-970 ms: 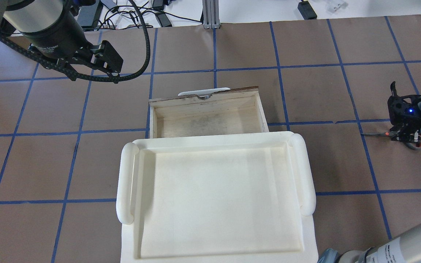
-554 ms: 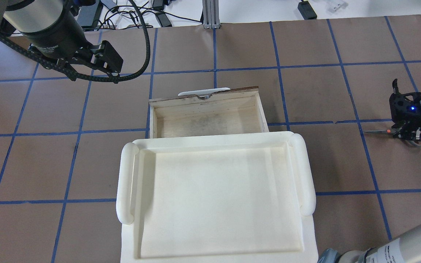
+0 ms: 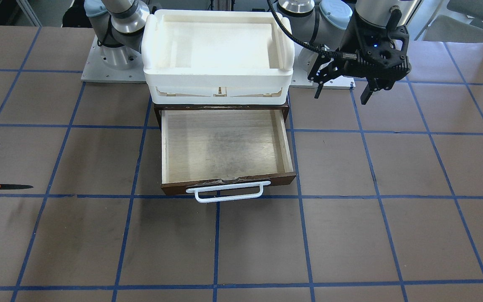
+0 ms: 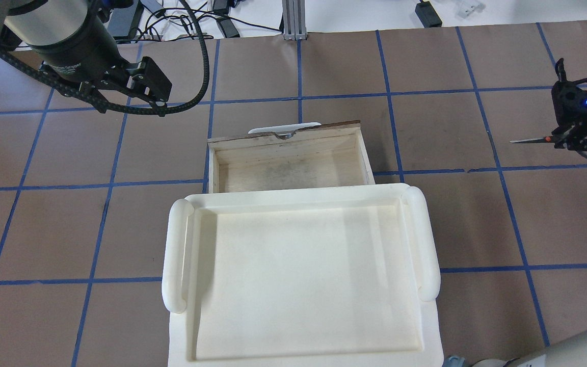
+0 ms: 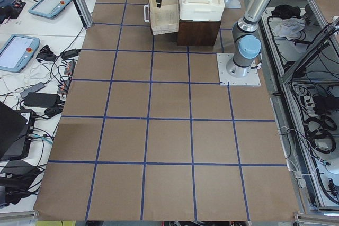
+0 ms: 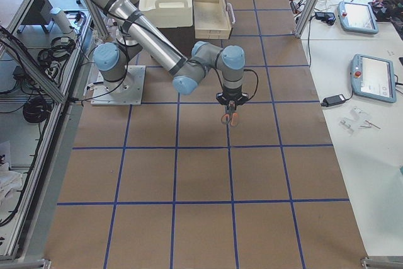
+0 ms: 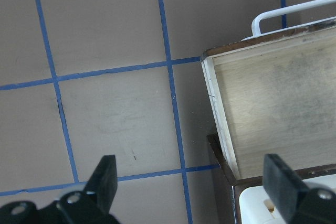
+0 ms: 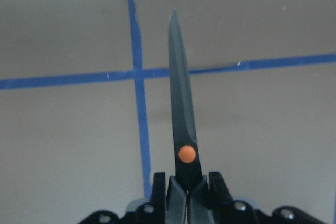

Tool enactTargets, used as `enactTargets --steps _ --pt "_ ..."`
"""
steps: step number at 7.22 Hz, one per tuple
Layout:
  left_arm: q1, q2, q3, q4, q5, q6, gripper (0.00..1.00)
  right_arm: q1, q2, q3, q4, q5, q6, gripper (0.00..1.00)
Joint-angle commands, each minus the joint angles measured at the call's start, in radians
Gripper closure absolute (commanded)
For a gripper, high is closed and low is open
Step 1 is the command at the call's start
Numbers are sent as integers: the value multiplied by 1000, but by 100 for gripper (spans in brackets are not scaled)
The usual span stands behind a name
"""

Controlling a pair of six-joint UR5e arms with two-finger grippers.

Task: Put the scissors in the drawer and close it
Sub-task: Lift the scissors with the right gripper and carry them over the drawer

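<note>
My right gripper (image 4: 567, 141) is shut on the scissors (image 4: 532, 139) by their handles. The scissors are held clear of the table at the far right, blades closed and pointing toward the drawer side. In the right wrist view the dark blades (image 8: 181, 114) and orange pivot dot stick straight out from the right gripper (image 8: 188, 186). The drawer (image 4: 288, 171) is pulled open in the middle of the table. Its pale plywood inside (image 3: 224, 142) is empty, and its white handle (image 3: 224, 192) is on the far front. My left gripper (image 3: 343, 90) hangs open above the table beside the drawer, holding nothing.
A white plastic tray (image 4: 176, 255) sits on the dark cabinet (image 3: 157, 111) that the drawer slides out of, overhanging the drawer's rear part. Brown table paper with blue tape lines (image 4: 390, 132) lies between the scissors and the drawer. Cables and devices (image 4: 222, 20) lie beyond the far edge.
The right gripper has risen off the table with the scissors and moved away from the robot's side. The left arm and the drawer have not moved.
</note>
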Motion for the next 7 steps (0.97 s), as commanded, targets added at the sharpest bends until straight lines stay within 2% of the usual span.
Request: enactTargets --steps 1,2,4,7 --pt "0 0 0 1 0 0 0 175 -83 -50 103 42 170 88" --pt "-1 0 0 1 0 0 0 266 -109 -58 132 89 348 87" --pt "0 0 0 -1 0 0 0 488 -109 -130 173 85 632 87" --pt "0 0 0 1 -2 0 0 709 -56 -182 137 87 1052 84"
